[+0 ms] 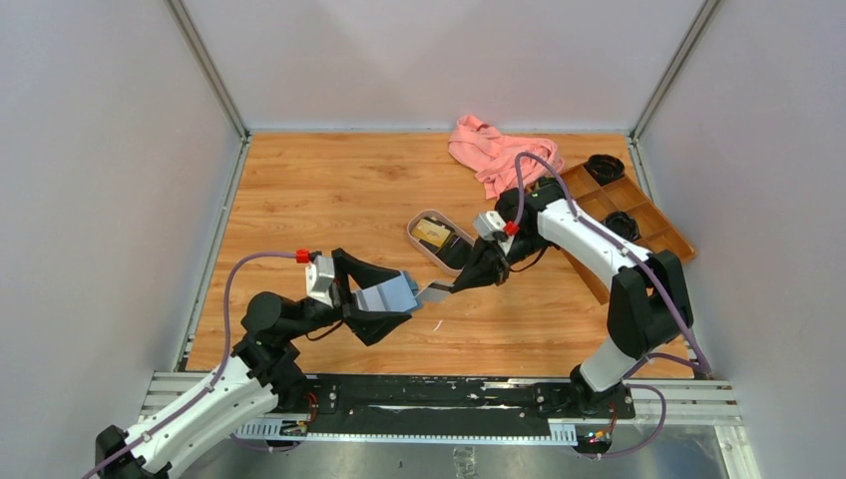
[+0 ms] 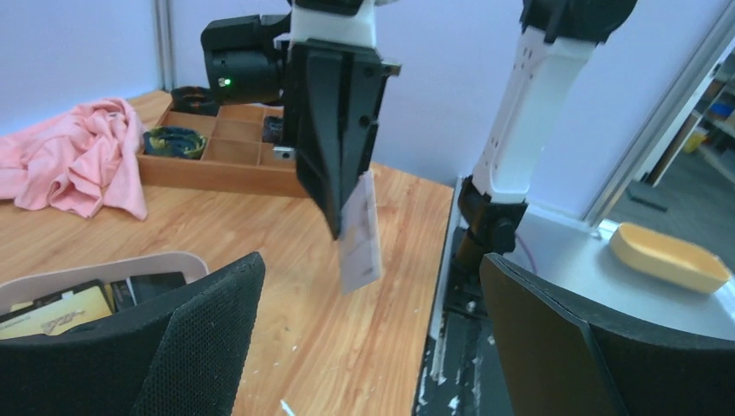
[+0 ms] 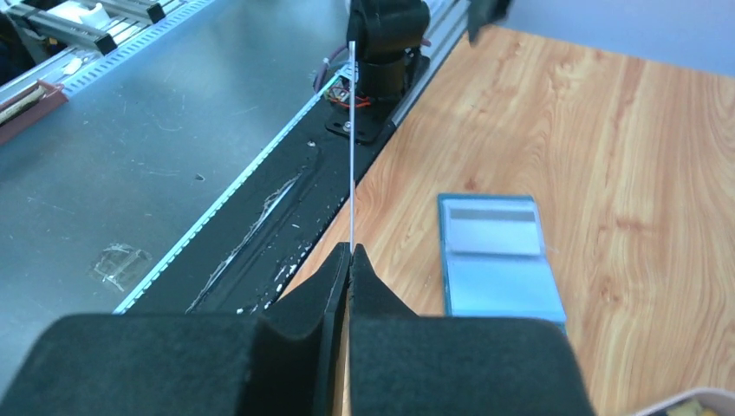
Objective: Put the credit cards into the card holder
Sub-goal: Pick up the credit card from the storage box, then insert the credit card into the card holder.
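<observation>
Bare tabletop left; tray and wooden box seemingly crowd the right.

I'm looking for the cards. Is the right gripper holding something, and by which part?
Yes. The right gripper pinches a pale credit card by one end; the rest sticks out free.

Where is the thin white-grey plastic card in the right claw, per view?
Top external: thin white-grey plastic card at centre, between the teal-blue fold-over wallet and the black right claw.
Left wrist: centre, nearly face-on below the claw tip.
Right wrist: edge-on, a thin white line left of centre.
Shared landmark: the black right claw pinching it.
</observation>
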You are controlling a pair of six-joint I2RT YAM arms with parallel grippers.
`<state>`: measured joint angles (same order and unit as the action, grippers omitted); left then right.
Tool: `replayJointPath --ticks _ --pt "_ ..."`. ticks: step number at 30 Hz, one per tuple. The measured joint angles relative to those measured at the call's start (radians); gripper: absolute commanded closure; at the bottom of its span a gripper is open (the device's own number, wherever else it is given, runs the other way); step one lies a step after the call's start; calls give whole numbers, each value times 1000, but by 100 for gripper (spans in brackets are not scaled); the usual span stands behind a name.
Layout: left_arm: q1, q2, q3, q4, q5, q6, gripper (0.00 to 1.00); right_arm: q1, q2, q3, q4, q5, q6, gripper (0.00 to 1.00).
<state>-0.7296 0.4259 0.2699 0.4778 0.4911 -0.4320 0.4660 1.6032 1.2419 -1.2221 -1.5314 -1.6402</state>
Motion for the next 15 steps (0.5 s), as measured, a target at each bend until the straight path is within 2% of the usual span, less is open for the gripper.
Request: replayJointPath --ticks 3,5,11,15 --pt "-28 10 -23 1 -13 79 1 23 0 8 -158 -8 -210 100" --pt "-44 15 -33 -1 -26 119 1 27 0 8 -209 -11 -275 100" --pt "-140 72 -37 7 -92 252 7 31 12 11 -298 -14 -381 100" --pt "-210 140 -35 6 -138 332 21 32 38 12 -314 -14 -404 100"
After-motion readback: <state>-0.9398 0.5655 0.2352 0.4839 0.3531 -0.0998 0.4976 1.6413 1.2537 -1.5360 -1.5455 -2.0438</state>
